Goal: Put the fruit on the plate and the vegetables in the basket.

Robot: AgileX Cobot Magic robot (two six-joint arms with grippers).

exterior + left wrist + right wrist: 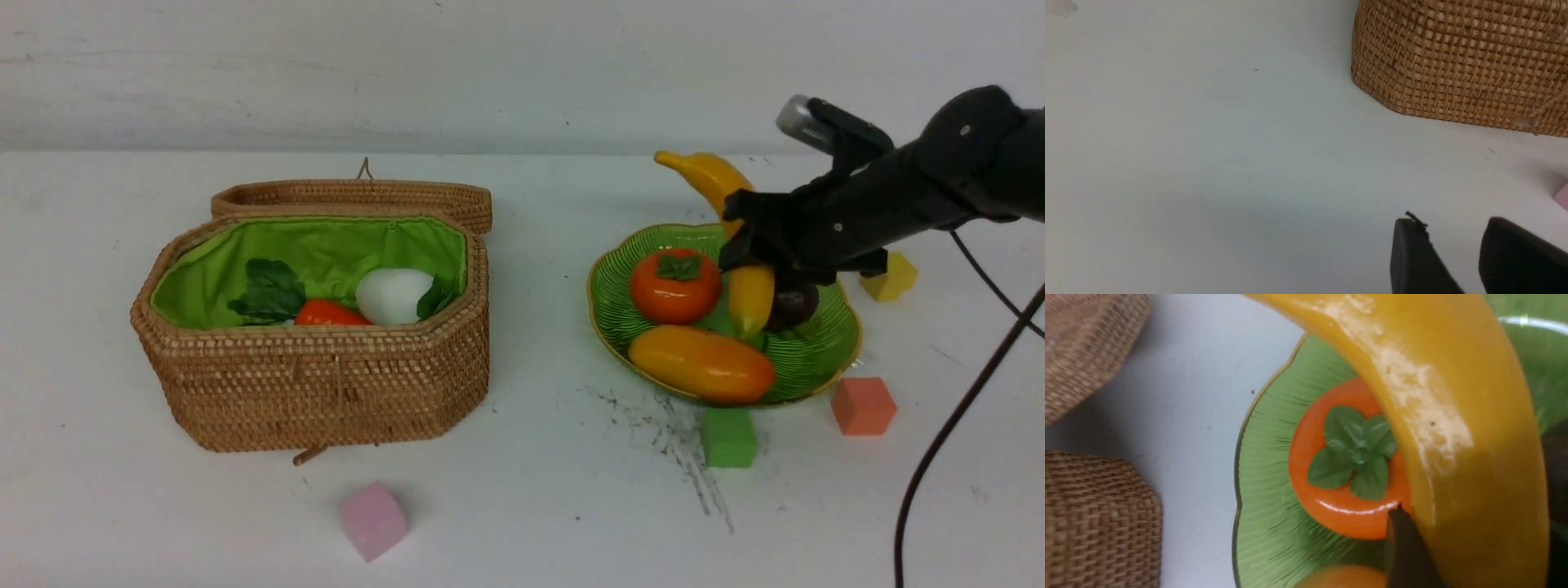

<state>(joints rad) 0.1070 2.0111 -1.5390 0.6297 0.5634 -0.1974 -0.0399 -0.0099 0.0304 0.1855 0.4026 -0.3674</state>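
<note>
Front cam wide over table (522, 523); left wrist low near basket (1461, 61) wall; right wrist tight on banana (1453, 416) over plate (1265, 465); basket in all.

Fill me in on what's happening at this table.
A two-armed robot is sorting toy produce. Its right tool is closed around the banana, whose lower end rests on the green plate beside the persimmon, mango and a dark mangosteen. The basket stands open with a carrot and radish inside. The left tool hangs empty near the basket's outer wall. Coloured cubes lie scattered around.
</note>
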